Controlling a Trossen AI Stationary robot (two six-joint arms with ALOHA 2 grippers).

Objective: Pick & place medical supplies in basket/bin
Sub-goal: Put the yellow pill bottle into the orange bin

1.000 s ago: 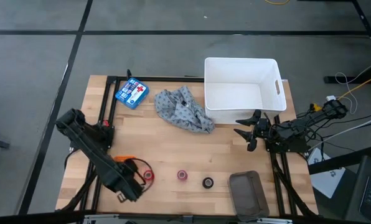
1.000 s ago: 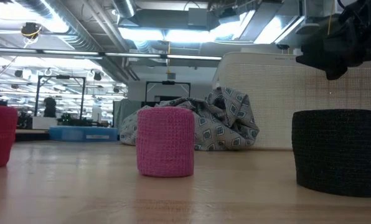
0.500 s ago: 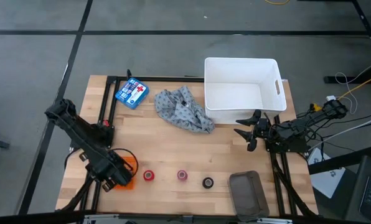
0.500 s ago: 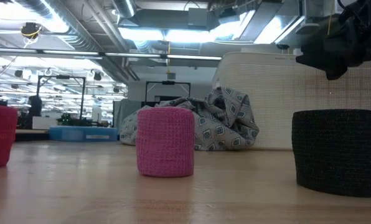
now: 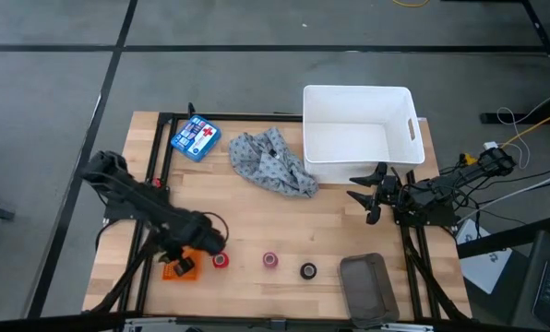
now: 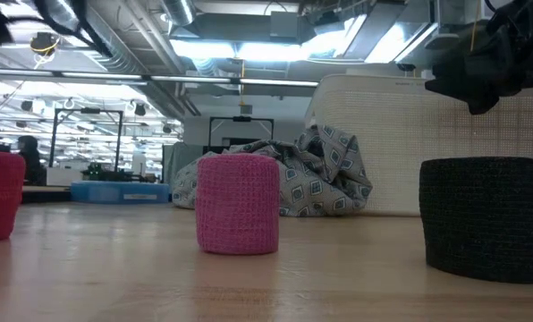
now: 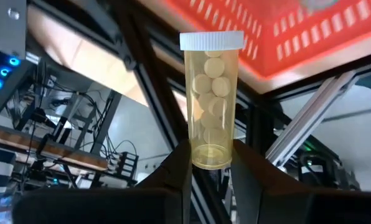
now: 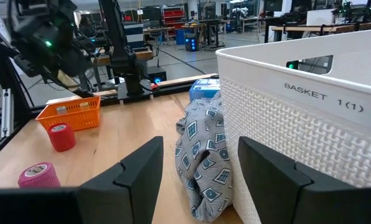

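Landmark: the white bin (image 5: 358, 129) is taken as reference; it is seen at the table's (image 5: 257, 221) far right part.
Surroundings: a blue box with a red cross (image 5: 195, 137) is seen well to the left of the bin; a dark grey tray (image 5: 364, 286) lies near the table's front edge, in line with the bin.
Obstructions: the grey patterned cloth (image 5: 271, 163) is heaped just left of the bin, touching or nearly touching its wall.
Pill bottle (image 7: 211, 99): clear yellowish, white cap, round pale tablets visible inside.
Bottle axis: long axis runs along the fingers, cap away from the wrist.
Left gripper (image 7: 210, 168): pinched on the pill bottle's base, beside the orange basket (image 5: 181, 266), far front-left of the bin.
Tape rolls: red (image 5: 221, 261), pink (image 5: 270, 260), black (image 5: 308, 270) are set in a row, front-left of the bin, each standing on its flat end.
Right gripper (image 5: 365, 195): fingers spread, nothing between them, just in front of the bin.
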